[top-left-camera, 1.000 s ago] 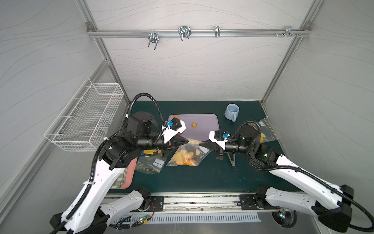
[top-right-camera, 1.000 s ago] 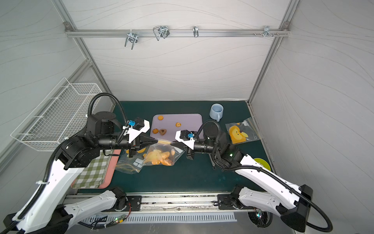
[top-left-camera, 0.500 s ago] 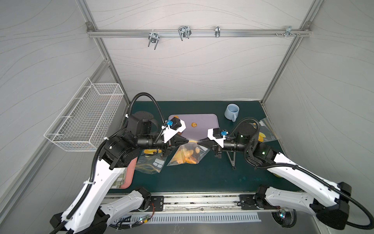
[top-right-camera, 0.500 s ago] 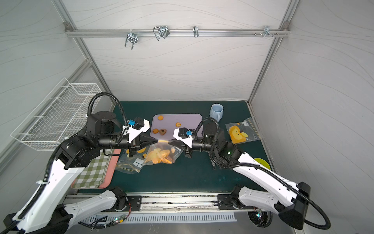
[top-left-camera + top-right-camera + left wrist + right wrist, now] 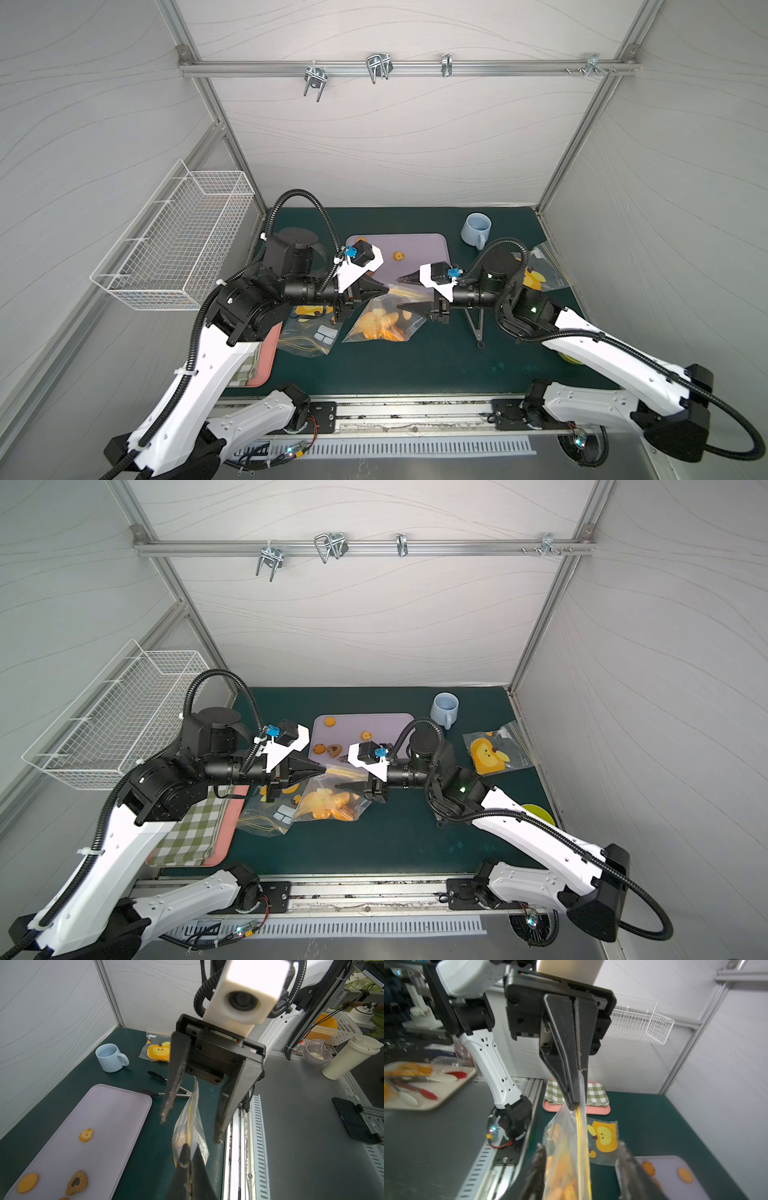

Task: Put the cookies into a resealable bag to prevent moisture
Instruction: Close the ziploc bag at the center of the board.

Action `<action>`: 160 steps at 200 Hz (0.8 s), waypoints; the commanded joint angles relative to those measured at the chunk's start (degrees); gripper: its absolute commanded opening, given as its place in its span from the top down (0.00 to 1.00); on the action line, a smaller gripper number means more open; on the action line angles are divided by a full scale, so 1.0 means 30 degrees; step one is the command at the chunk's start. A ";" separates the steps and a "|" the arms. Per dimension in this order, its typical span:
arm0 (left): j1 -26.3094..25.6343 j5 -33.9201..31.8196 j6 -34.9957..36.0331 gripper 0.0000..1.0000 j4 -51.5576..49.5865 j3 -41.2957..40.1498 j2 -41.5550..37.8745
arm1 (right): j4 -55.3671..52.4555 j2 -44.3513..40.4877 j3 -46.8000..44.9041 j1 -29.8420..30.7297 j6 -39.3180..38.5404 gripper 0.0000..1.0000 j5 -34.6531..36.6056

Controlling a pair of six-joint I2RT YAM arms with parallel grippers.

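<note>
The left hand is clamped on the clear bag at the nine o'clock end of its zip strip, lifting the mouth off the surface, probably so the load slumps down. The right hand, at three o'clock, stands partly wide astride the strip, gripping nothing. Most cookies, orange-golden rounds, are heaped inside; four lie on the lilac tray at twelve o'clock

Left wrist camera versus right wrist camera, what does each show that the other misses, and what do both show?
Only the left wrist view: the blue mug and the tongs. Only the right wrist view: the checked cloth and wire basket. Both: the clear bag pinched by the shut left gripper, and loose cookies on the lavender tray.
</note>
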 commanded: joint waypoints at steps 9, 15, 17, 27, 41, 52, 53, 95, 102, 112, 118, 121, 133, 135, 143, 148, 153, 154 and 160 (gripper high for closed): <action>0.0033 0.0526 0.0189 1.00 0.1033 0.0324 0.0014 | 0.0330 0.0399 0.0855 0.0292 -0.0029 1.00 -0.0275; 0.0031 0.0521 0.0166 1.00 0.1020 0.0297 0.0018 | 0.0459 0.0465 0.0888 0.0333 -0.0035 1.00 -0.0246; 0.0034 0.0520 0.0169 1.00 0.1014 0.0297 0.0018 | 0.0506 0.0472 0.0874 0.0336 -0.0021 1.00 -0.0246; 0.0026 0.0520 0.0180 1.00 0.0997 0.0268 -0.0007 | 0.0742 0.0554 0.0888 0.0387 -0.0050 0.61 -0.0351; 0.0031 0.0520 0.0148 1.00 0.1011 0.0251 0.0016 | 0.0927 0.0664 0.0916 0.0467 -0.0020 0.48 -0.0363; 0.0033 0.0552 0.0144 1.00 0.1011 0.0268 0.0010 | 0.0837 0.0802 0.1075 0.0530 -0.0007 0.98 -0.0337; 0.0019 0.0551 0.0152 1.00 0.1011 0.0268 0.0016 | 0.0816 0.0814 0.1099 0.0536 -0.0007 1.00 -0.0321; 0.0034 0.0520 0.0173 1.00 0.0965 0.0261 0.0016 | 0.0920 0.1024 0.1158 0.0658 -0.0005 0.51 -0.0198; 0.0030 0.0535 0.0193 1.00 0.0978 0.0266 0.0018 | 0.1038 0.0992 0.1094 0.0652 0.0047 0.55 -0.0109; 0.0034 0.0529 0.0230 1.00 0.0952 0.0266 0.0045 | 0.0958 0.0987 0.1136 0.0659 0.0138 1.00 -0.0032; 0.0027 0.0520 0.0226 1.00 0.0909 0.0268 0.0047 | 0.0737 0.0943 0.1172 0.0651 0.0177 1.00 0.0099; 0.0034 0.0513 0.0231 1.00 0.0922 0.0275 0.0047 | 0.0685 0.0907 0.1180 0.0658 0.0111 1.00 0.0083; 0.0012 0.0462 0.0260 1.00 0.0907 0.0268 0.0018 | 0.0399 0.0875 0.1205 0.0658 -0.0064 1.00 0.0098; 0.0029 0.0454 0.0273 1.00 0.0905 0.0268 0.0003 | 0.0396 0.0882 0.1209 0.0659 -0.0087 1.00 0.0118; 0.0026 0.0433 0.0266 1.00 0.0902 0.0291 -0.0026 | 0.0443 0.0806 0.1086 0.0659 -0.0236 0.76 0.0221; 0.0023 0.0406 0.0288 1.00 0.0921 0.0304 -0.0041 | 0.0442 0.0703 0.0952 0.0659 -0.0369 0.50 0.0268; 0.0030 0.0377 0.0304 1.00 0.0924 0.0297 -0.0041 | 0.0540 0.0620 0.0770 0.0658 -0.0438 0.41 0.0356; 0.0032 0.0376 0.0305 1.00 0.0924 0.0312 -0.0041 | 0.0565 0.0591 0.0741 0.0658 -0.0442 0.41 0.0377; 0.0026 0.0373 0.0319 1.00 0.0902 0.0299 -0.0070 | 0.0611 0.0451 0.0565 0.0657 -0.0390 0.50 0.0620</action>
